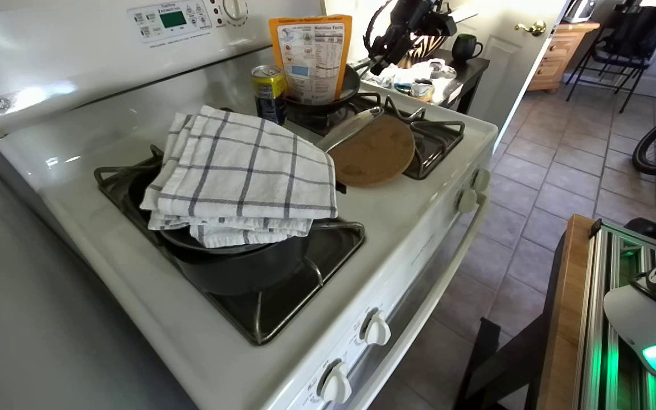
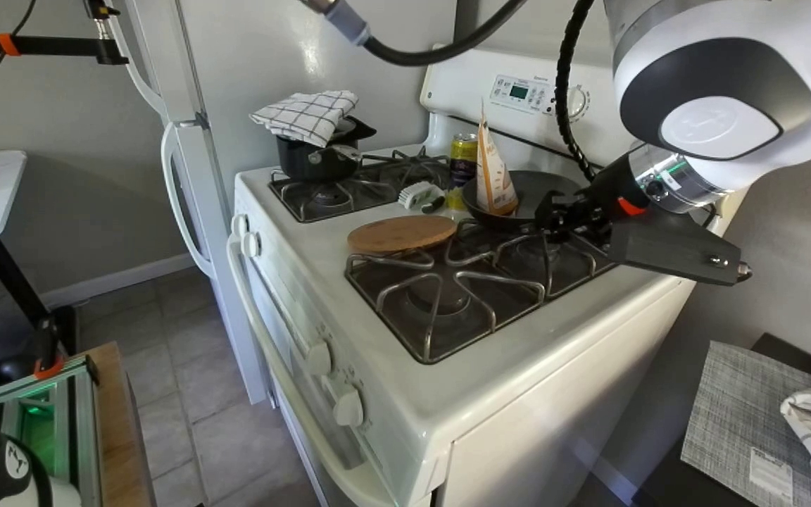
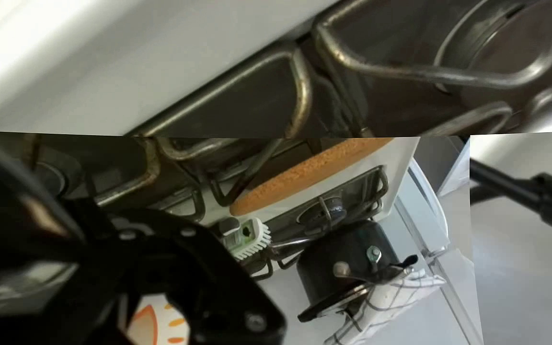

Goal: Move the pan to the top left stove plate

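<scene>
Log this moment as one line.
pan: back right of stove | pouch: standing in pan | hand: at pan, grip unclear | move: not done

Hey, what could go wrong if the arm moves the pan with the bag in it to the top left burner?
The pouch stands upright in the pan, so a tilt or jerk could topple it.
The can stands close beside the pan and might get knocked over on the way.
The pot, with a towel on top, stands near the top left plate, so the pan could bump it.
</scene>
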Controlling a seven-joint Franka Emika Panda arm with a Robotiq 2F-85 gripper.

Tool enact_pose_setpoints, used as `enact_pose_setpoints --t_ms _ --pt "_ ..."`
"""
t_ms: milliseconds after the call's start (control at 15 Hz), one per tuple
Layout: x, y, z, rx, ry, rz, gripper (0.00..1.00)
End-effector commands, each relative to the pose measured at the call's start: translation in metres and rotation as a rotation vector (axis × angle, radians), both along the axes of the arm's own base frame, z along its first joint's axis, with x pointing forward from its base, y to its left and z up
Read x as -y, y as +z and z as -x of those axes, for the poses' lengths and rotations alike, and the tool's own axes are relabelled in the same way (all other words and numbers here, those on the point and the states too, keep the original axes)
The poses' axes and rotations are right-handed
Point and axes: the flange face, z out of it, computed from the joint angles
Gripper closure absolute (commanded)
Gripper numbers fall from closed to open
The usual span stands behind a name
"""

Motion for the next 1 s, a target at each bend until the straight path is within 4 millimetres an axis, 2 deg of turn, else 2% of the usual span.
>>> enact_pose_setpoints --t_ms 0,600,933 --pt "0.006 0.012 -0.006 -0.028 -0.064 -0.063 0.97" --pt "0.012 0.025 -0.008 -0.084 -0.095 -0.187 0.97" --pt "0.022 0.047 0.0 -0.112 -0.083 -0.217 0.97"
